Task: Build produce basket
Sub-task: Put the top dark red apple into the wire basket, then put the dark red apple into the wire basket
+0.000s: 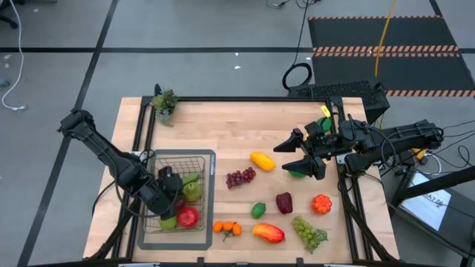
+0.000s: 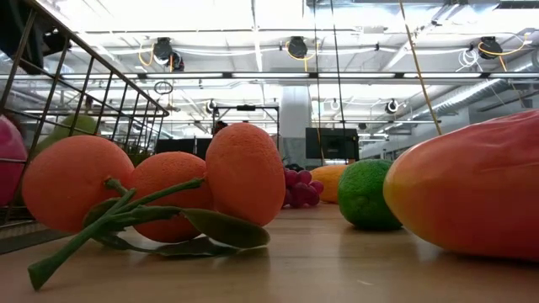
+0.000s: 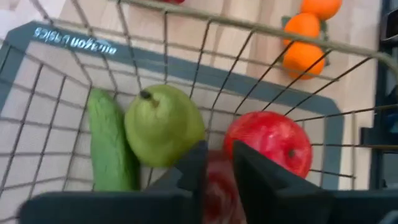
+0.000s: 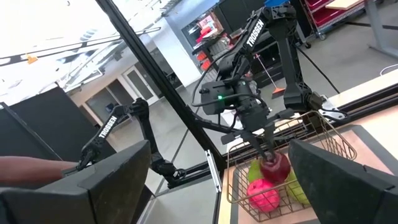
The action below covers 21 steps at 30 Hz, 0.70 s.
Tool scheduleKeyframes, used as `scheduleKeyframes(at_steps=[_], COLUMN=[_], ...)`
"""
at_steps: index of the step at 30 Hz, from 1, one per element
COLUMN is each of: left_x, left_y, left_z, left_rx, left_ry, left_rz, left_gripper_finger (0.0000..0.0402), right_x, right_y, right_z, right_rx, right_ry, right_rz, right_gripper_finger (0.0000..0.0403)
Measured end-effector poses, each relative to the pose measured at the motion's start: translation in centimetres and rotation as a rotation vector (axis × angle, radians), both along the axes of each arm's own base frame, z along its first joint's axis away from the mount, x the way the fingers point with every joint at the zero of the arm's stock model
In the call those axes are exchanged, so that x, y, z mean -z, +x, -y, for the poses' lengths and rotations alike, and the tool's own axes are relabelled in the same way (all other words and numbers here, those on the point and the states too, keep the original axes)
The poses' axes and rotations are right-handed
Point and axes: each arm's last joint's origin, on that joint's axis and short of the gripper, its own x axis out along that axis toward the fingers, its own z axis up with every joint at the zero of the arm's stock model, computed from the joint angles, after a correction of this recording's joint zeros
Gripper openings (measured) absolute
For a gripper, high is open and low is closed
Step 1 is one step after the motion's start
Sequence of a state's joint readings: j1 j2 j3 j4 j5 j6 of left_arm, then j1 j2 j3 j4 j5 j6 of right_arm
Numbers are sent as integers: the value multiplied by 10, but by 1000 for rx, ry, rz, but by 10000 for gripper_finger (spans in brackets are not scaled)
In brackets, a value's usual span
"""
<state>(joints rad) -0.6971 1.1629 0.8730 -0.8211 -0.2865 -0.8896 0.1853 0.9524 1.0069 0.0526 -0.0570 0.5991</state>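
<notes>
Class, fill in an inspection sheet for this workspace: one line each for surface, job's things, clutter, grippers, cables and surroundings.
Surface: wooden table, grey mat under the basket.
Job's things: wire basket holds a pear, a cucumber and a red apple; purple grapes, a lime, oranges, green grapes and others lie loose on the table.
Clutter: potted sprig at the far left corner.
Grippers: left gripper above the basket, a red fruit below its fingers; right gripper open, above the table's right side.
Cables: coiled black cable on the floor.
Surroundings: striped floor mat beyond the table.
</notes>
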Motion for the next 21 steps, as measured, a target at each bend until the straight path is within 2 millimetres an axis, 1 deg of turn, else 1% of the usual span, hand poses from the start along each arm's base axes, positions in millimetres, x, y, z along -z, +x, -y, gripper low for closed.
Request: scheduleKeyframes(at_steps=[4,6,8,10,12,15,21], left_x=[1,1,-2,-7,-14,-30,-69], left_y=[-1,-2,-1,1,2,5,11], left_z=[-1,-1,0,1,1,2,-5], left_rx=[-51,-75,-98,-122,-147,-183,-262], left_ry=[-19,-53,-99,-146,-185,-226,-273], left_rz=[-19,-35,-54,-60,-60,-42,34], left_gripper_finger=[138,162,180,192,196,192,158], right_x=[1,4,8,13,19,28,45], right_y=[0,0,-1,-1,0,2,7], right_z=[-1,-1,-4,-7,-10,-15,-27], right_rx=[-26,-31,-43,-58,-88,-131,-128], right_ry=[5,37,93,110,124,176,305], right_rz=[-16,-56,-114,-170,-227,-324,-513], right_gripper_finger=[375,375,375,375,375,375,375])
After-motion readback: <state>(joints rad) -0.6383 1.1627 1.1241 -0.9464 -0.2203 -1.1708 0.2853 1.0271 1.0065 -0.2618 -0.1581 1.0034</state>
